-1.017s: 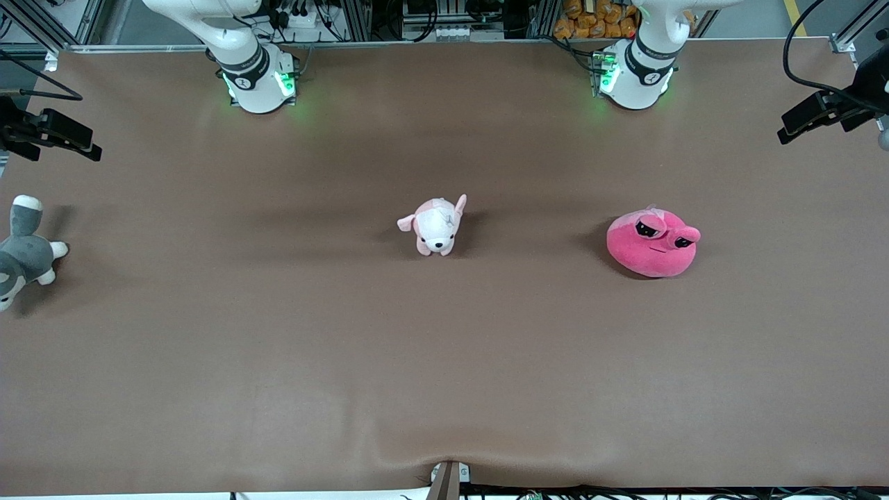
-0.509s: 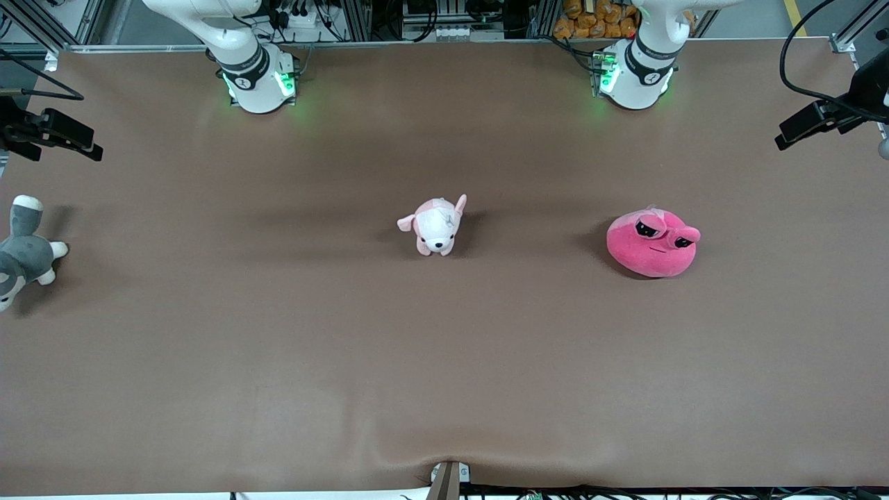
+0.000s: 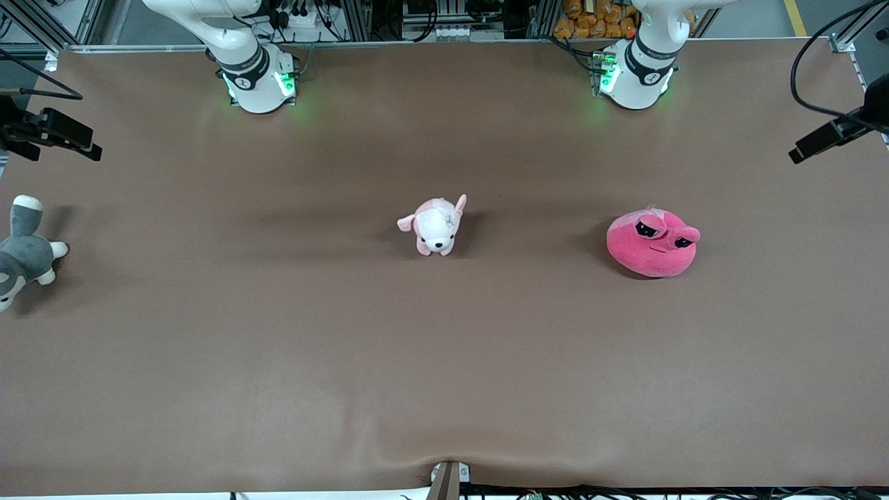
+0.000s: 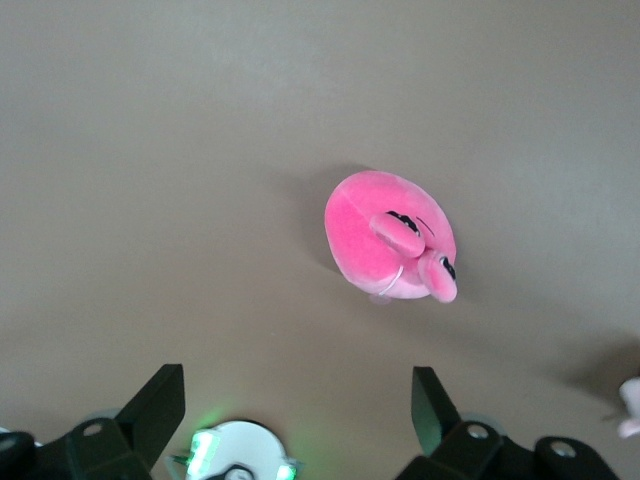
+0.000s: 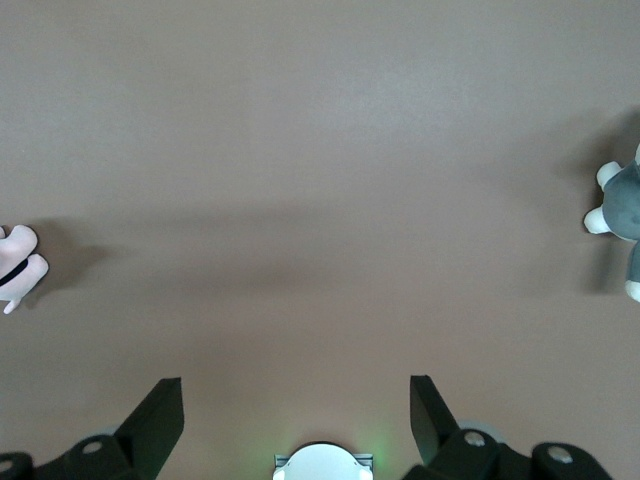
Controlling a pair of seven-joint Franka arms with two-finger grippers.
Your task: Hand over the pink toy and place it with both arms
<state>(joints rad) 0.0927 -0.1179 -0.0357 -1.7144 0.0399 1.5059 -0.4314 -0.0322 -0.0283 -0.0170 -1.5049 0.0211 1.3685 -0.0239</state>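
Observation:
The pink toy [image 3: 652, 244], a hot-pink round blob plush with half-lidded eyes, lies on the brown table toward the left arm's end. It also shows in the left wrist view [image 4: 391, 250]. My left gripper [image 4: 297, 400] is open and empty, high over the table between the left arm's base [image 3: 635, 73] and the toy. Its black hand shows at the edge of the front view [image 3: 830, 139]. My right gripper [image 5: 297, 405] is open and empty, high over bare table near the right arm's base [image 3: 257, 76]. Its black hand shows at the other edge of the front view [image 3: 55, 132].
A small pale pink-and-white puppy plush [image 3: 436, 226] stands mid-table. A grey-and-white plush animal [image 3: 22, 253] lies at the right arm's end of the table. The brown table cover [image 3: 444, 361] has a slight wrinkle near the front edge.
The left arm's black hand has shifted toward the edge of the front view. The right arm and the three plush toys have not moved.

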